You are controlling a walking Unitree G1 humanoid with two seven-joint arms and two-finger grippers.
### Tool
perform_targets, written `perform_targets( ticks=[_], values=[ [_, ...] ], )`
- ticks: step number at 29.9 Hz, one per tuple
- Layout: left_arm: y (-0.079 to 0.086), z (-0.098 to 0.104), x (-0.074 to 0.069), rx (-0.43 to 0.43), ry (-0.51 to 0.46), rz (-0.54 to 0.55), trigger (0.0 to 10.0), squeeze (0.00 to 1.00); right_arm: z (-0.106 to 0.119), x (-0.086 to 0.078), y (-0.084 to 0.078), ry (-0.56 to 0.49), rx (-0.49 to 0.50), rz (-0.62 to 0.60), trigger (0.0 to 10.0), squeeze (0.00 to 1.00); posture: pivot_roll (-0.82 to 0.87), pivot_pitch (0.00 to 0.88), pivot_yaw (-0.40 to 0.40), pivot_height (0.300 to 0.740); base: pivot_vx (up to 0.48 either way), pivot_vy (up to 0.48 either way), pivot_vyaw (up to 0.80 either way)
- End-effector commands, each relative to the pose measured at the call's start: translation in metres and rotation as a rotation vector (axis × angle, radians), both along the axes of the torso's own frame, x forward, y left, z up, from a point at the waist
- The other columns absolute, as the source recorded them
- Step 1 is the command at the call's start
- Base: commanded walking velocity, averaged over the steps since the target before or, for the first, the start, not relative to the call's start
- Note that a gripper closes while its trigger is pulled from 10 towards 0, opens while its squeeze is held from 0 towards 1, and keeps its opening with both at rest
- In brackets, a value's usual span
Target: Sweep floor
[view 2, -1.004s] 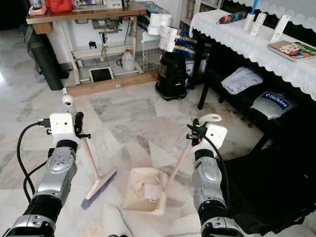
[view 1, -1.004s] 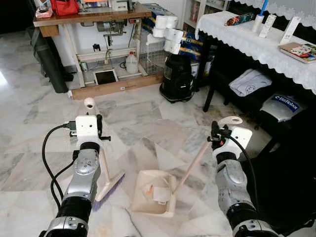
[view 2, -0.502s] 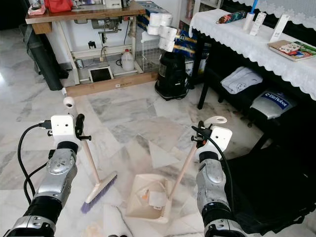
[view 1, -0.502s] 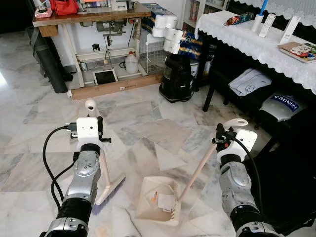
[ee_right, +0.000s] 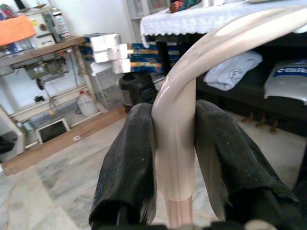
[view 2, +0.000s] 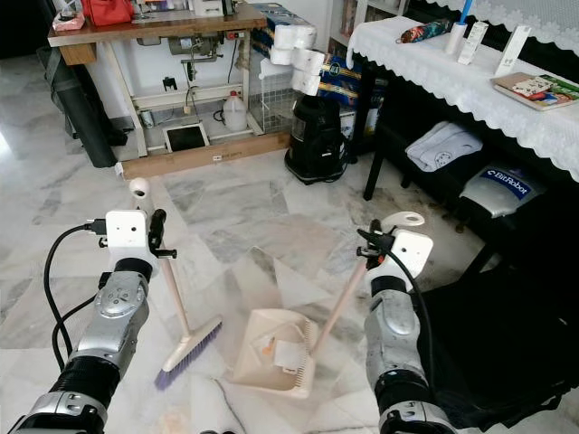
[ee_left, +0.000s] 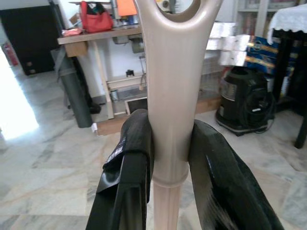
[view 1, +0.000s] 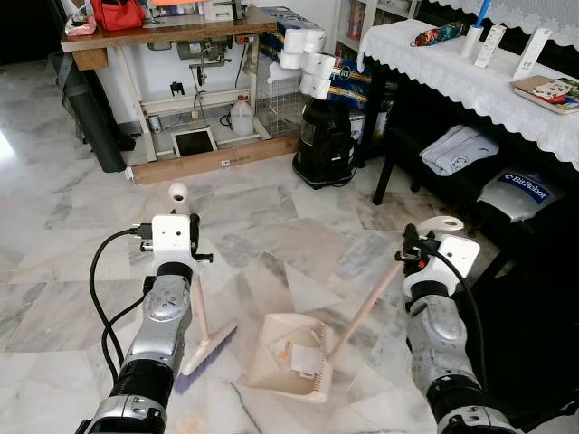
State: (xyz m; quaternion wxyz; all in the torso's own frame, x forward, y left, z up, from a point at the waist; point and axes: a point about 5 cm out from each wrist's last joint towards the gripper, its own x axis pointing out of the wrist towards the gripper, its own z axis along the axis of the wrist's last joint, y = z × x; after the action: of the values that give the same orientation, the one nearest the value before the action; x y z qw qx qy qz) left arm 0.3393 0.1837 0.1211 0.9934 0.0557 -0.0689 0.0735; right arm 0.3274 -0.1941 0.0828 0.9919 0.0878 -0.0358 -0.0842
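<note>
At the left of the frame the left gripper (view 1: 187, 237) has its two black fingers (ee_left: 129, 158) pinched on the broom (view 1: 201, 312), just under the loop at the top of the handle. Gripping that high lets the long shaft swing like a lever, so a small wrist turn would drag the head a good way across the floor (view 1: 271, 226). The shaft runs down and slightly rightward, and the bristles rest on the marble at lower centre-left, their edge turned toward the dustpan (view 1: 289, 357).

The pan lies flat on the tiles at lower centre, just beside the bristles but not touching them, with its open mouth facing the broom, I'd judge so that litter can be pushed straight in. A few scraps of paper (view 1: 306, 360) and something orange already lie inside it.

From the pan's back edge its handle slants up to the right, and the right gripper (view 1: 414, 258) is clamped on the curved top of it, fingers (ee_right: 129, 158) pressed to either side. Holding it by the far end keeps the arm clear of the broom's path while pinning the pan's lip to the floor.
</note>
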Motion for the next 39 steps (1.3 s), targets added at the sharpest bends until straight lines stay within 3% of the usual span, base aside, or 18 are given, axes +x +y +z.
perform_targets(
  ticks=[1,10,16,24,39],
  values=[
    [0.004,0.012,0.001,0.014,-0.062,0.017,10.0,0.00,0.014,0.003,0.000,-0.072,-0.018,0.001,10.0,0.00,0.04,0.000,-0.013,0.740,0.000,0.000,0.00],
    [0.006,0.008,-0.001,0.006,-0.041,0.046,10.0,0.00,0.018,0.008,0.003,-0.074,-0.006,0.012,10.0,0.00,0.06,0.000,-0.022,0.740,0.000,0.000,0.00],
    [0.008,0.009,-0.002,0.006,-0.041,0.050,10.0,0.00,0.015,0.006,0.009,-0.068,-0.043,0.030,10.0,0.00,0.06,0.000,-0.016,0.740,0.000,0.480,0.34],
    [0.006,0.010,-0.002,0.008,-0.045,0.048,10.0,0.00,0.014,0.006,0.009,-0.068,-0.005,0.028,10.0,0.00,0.06,0.000,-0.019,0.740,0.000,0.450,0.20],
    [0.007,0.012,-0.002,0.017,-0.055,0.054,10.0,0.00,0.019,0.009,0.015,-0.084,-0.017,0.059,10.0,0.00,0.07,0.000,-0.021,0.740,0.000,0.000,0.05]
  ],
)
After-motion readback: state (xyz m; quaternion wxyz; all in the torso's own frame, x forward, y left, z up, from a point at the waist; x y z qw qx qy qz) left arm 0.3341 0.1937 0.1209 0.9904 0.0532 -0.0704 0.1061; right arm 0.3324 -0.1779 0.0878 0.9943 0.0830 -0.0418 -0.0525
